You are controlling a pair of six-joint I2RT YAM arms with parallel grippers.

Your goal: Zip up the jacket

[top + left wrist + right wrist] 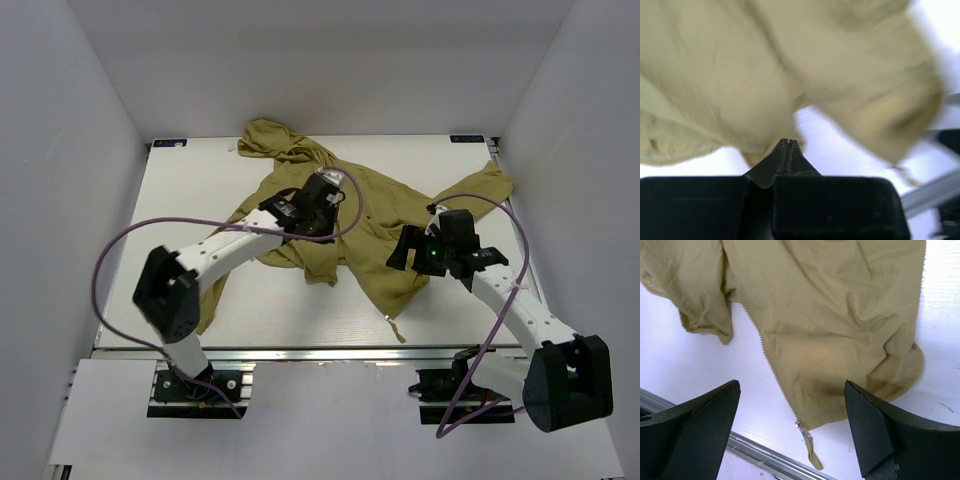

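1. Locate the jacket (370, 215) at the centre of the table (190, 190) in the top view. It lies crumpled and unzipped, hood toward the upper left.
2. Check the left gripper (788, 147): its fingers are pressed fully together, with the cloth reaching their tips. You cannot tell whether cloth is pinched between them. It is moving fast above the table, not anchoring the front panel.
3. Check the right gripper (791, 385): it is spread wide, touches nothing and hangs above the open zipper teeth (771, 360). The zipper pull (809, 442) lies at the lower centre, near the table edge, likely its next target.
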